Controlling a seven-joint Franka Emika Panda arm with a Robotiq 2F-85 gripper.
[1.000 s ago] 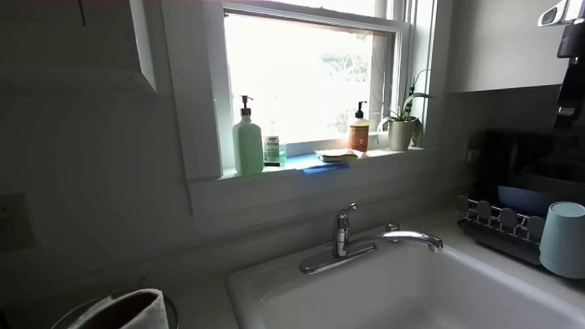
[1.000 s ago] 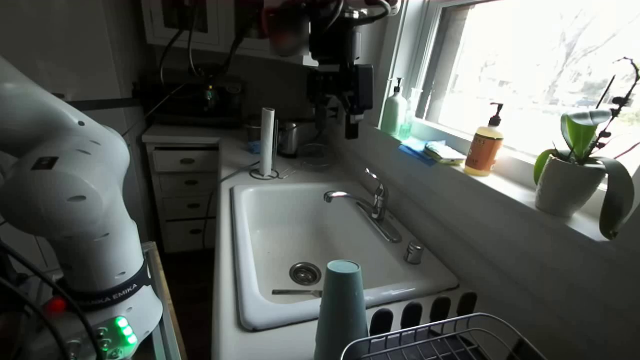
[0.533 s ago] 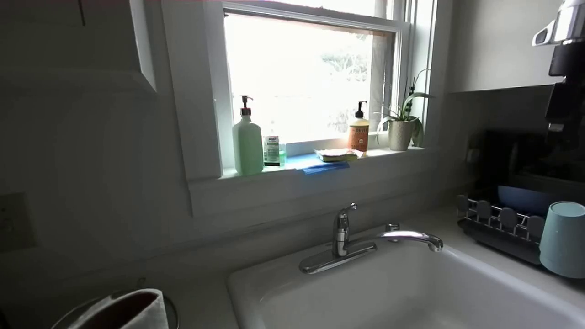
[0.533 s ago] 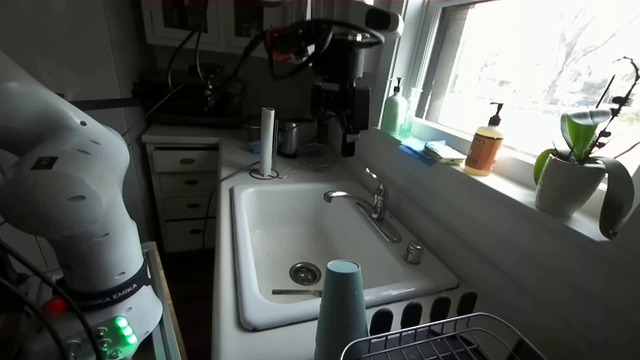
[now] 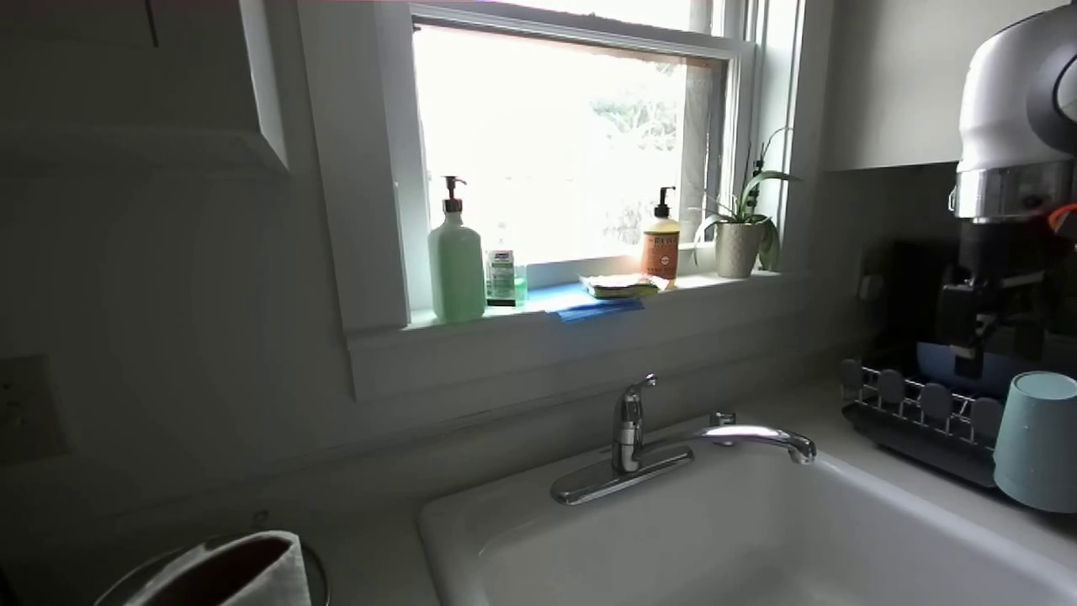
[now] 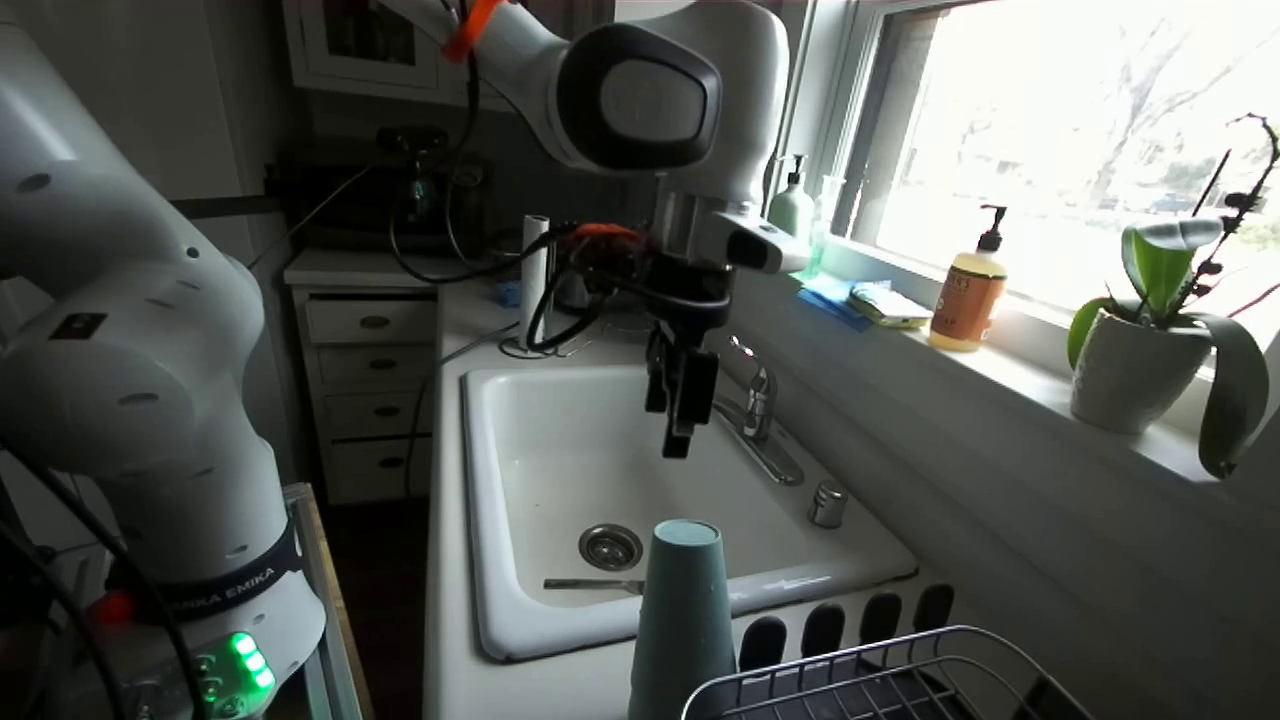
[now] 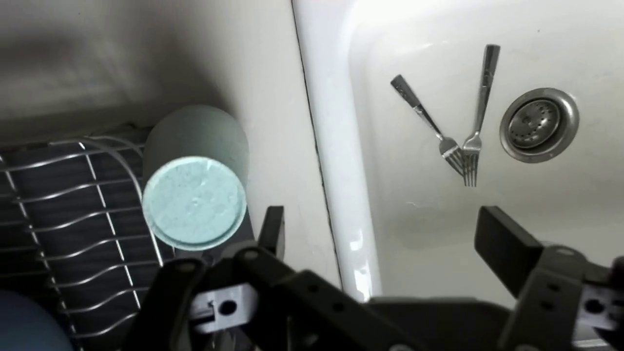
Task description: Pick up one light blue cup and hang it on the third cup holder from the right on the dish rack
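The light blue cup (image 6: pixel 685 620) stands upside down on the counter against the dish rack (image 6: pixel 960 640). It also shows in an exterior view (image 5: pixel 1039 442) and in the wrist view (image 7: pixel 195 202), left of the jaws. The rack, also in an exterior view (image 5: pixel 917 433) and the wrist view (image 7: pixel 100 195), has a row of dark oval cup holders (image 6: pixel 822 630) on its sink side. My gripper (image 7: pixel 382 226) is open and empty, pointing down above the sink edge. In both exterior views the gripper (image 6: pixel 670 425) (image 5: pixel 998 353) is higher than the cup, apart from it.
The white sink (image 6: pixel 480 500) holds two forks (image 7: pixel 473 146) near the drain (image 7: pixel 536 124). A faucet (image 6: pixel 755 400) stands at the wall side. A dark blue bowl (image 7: pixel 29 324) sits in the rack. Bottles (image 6: pixel 968 295) and a potted plant (image 6: pixel 1140 370) line the sill.
My gripper has come down almost straight, from high above the same spot by the sink edge. The cup and rack have not moved.
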